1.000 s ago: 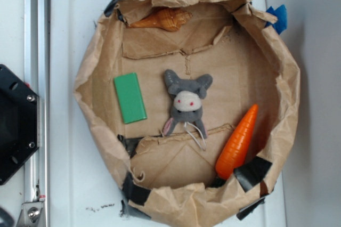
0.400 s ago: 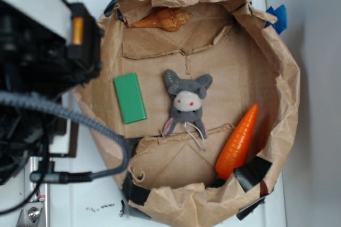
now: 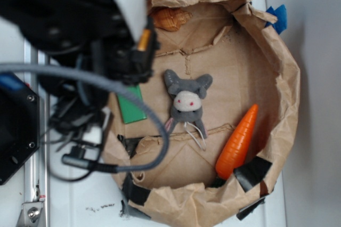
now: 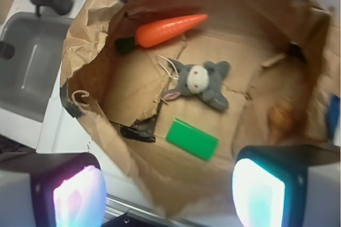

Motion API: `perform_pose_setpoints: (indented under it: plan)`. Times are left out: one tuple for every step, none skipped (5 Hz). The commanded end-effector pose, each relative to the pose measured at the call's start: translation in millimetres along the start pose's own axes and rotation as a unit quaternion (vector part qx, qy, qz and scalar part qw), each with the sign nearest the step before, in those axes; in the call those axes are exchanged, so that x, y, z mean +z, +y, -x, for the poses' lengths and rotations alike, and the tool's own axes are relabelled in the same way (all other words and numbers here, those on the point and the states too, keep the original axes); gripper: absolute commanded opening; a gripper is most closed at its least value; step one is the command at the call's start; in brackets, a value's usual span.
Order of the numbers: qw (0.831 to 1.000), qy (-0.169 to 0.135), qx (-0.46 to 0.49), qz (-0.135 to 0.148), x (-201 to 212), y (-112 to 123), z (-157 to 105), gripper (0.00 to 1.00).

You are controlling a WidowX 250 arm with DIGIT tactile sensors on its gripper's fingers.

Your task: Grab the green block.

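In the exterior view the approach step is in hand: the black robot arm [image 3: 80,35] hangs over the left side of the brown paper-lined cardboard bin [image 3: 282,104], covering the far end of the flat bright-green rectangular block [image 3: 130,108], which lies on the bin floor left of the grey plush toy [image 3: 186,102]; an orange plastic carrot [image 3: 237,142] lies near the right wall. The gripper itself is hidden under the arm here. In the wrist view the gripper [image 4: 170,189] stands wide, both pads lit at the frame's near corners, with the green block [image 4: 192,139] between and beyond them, untouched. The next move likely calls for descending and aligning the pads across the slab's narrow sides. The tan object at the right wall is too blurred to name.
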State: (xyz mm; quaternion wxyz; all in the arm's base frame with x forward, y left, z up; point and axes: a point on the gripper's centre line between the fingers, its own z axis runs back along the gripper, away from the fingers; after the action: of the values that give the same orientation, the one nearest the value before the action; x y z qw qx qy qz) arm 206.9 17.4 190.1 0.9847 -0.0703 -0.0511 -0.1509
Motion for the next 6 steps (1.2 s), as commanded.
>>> perform_pose_setpoints:
  plan:
    - [1.0,-0.003,-0.017,0.027,-24.2,33.5,-34.3,1.0]
    - [0.999,-0.009,-0.049,0.004,-48.5,32.9,-30.8,1.0]
    - [0.991,-0.005,-0.13,-0.003,-61.7,18.0,-19.3,1.0]
    - [0.985,0.043,-0.165,0.012,-72.2,11.5,-6.5,1.0]
    - [0.985,0.043,-0.165,0.012,-72.2,11.5,-6.5,1.0]
    - [0.985,0.043,-0.165,0.012,-72.2,11.5,-6.5,1.0]
